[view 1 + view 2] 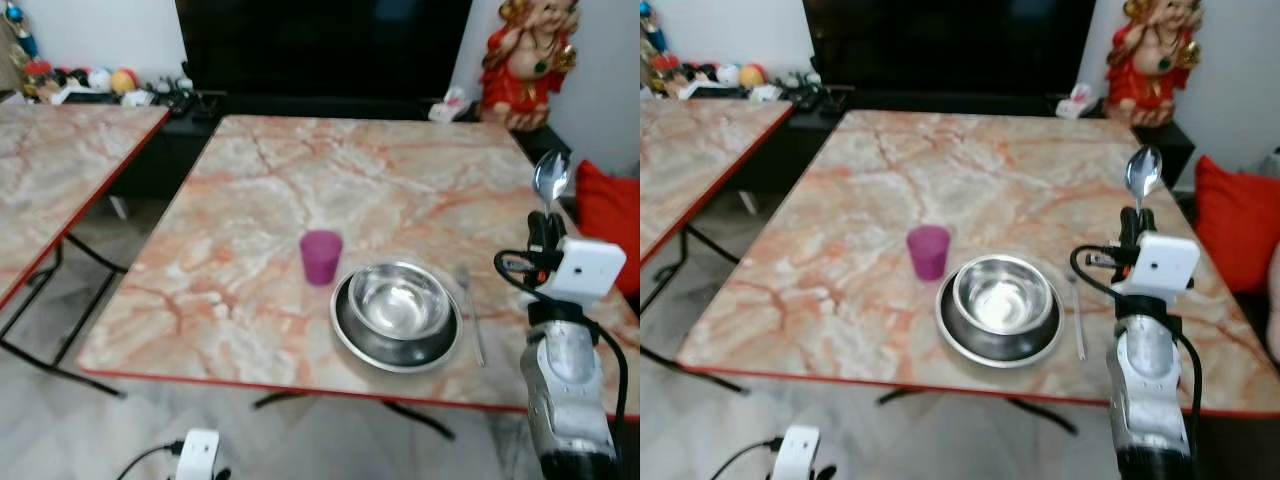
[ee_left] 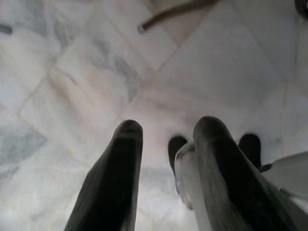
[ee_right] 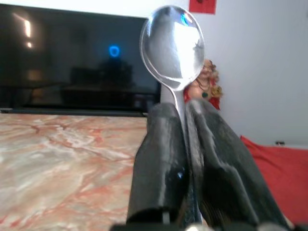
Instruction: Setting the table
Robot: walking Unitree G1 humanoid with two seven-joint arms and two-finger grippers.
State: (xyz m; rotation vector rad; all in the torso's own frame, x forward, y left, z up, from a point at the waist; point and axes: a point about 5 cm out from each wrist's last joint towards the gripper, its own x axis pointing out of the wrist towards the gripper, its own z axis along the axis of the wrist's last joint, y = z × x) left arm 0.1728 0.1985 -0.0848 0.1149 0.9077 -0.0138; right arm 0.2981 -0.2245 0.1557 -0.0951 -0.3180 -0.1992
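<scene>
Right wrist view — spoon (image 3: pixel 173 45) upright, bowl uppermost

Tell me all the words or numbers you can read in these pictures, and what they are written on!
There are none to read.
The cup, bowl, plate and table bear no writing.
The spoon held by the right gripper has no markings I can see.
The red thing on the wall is cut off and too blurred to read.

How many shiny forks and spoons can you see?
2: a spoon held upright in the right gripper, and another utensil lying on the table right of the bowl.
</scene>
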